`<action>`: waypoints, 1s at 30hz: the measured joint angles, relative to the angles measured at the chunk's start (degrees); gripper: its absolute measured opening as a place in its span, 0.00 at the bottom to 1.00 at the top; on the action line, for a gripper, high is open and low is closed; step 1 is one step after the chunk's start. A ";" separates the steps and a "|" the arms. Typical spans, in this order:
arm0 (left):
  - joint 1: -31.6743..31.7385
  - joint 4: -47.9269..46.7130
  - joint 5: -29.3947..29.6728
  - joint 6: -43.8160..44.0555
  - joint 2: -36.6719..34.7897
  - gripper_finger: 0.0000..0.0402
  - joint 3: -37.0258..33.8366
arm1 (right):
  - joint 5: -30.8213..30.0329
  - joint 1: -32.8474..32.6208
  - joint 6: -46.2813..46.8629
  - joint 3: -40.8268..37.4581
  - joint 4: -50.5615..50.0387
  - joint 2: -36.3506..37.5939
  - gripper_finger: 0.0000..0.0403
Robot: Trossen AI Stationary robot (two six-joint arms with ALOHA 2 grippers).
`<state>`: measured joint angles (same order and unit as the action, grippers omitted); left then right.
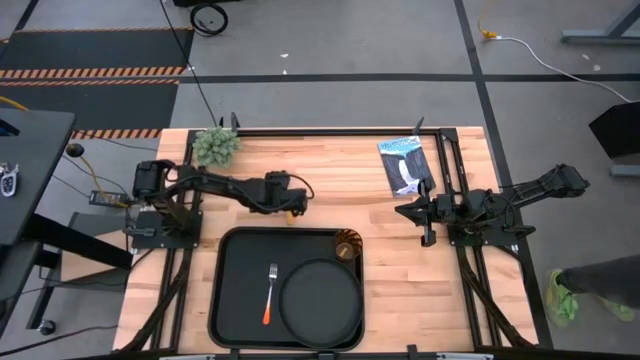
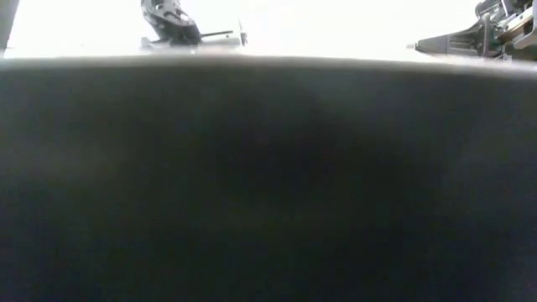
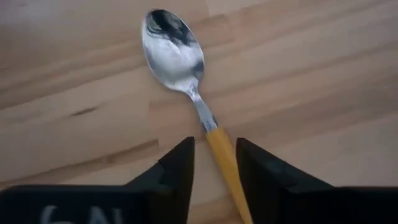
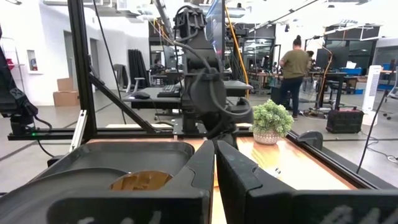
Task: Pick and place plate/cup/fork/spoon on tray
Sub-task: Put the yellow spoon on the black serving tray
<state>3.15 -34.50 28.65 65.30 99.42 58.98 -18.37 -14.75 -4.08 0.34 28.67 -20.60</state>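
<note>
The spoon (image 3: 186, 81) lies flat on the wooden table, its shiny bowl (image 3: 172, 50) pointing away from my left gripper (image 3: 214, 162). That gripper is open and low over the table just beyond the tray's far rim (image 1: 285, 232), one finger on each side of the yellow-orange handle. The black tray holds the round plate (image 1: 320, 300), the fork (image 1: 270, 293) and the amber cup (image 1: 348, 247) in its far right corner. My right gripper (image 1: 405, 211) is shut and empty, right of the tray. My left gripper comes at the spoon's handle (image 3: 219, 152) from above, just behind the metal neck, with its fingers across the handle. A gap shows on one side. The handle lies close to the other finger (image 3: 255, 168); I cannot tell whether they touch.
A small potted plant (image 1: 216, 146) stands at the table's far left and a black-and-white packet (image 1: 403, 165) at the far right. The tray's dark wall (image 2: 268, 184) fills the low view. A person (image 4: 295, 68) stands in the room beyond.
</note>
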 joint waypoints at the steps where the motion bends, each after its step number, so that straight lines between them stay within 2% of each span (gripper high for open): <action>1: 0.28 0.84 0.03 0.00 0.00 0.34 -0.32 | 0.01 0.00 -0.01 0.00 -0.03 0.00 0.06; 7: 1.18 5.18 0.72 -1.27 1.18 0.47 -1.42 | 0.01 0.00 -0.02 0.02 -0.01 0.00 0.06; 11: 1.32 7.44 1.27 -1.20 4.39 0.49 -1.40 | 0.00 0.00 0.00 0.00 0.01 0.00 0.06; 22: 2.48 8.43 0.07 0.10 7.77 0.43 -1.11 | 0.00 0.00 0.00 0.02 -0.01 -0.02 0.06; 30: 2.43 8.35 -0.18 0.02 7.85 0.33 -1.11 | 0.00 -0.01 -0.01 0.02 -0.02 0.00 0.06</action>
<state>5.58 -26.15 28.47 65.32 107.26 57.87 -18.37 -14.76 -4.09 0.36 28.66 -20.60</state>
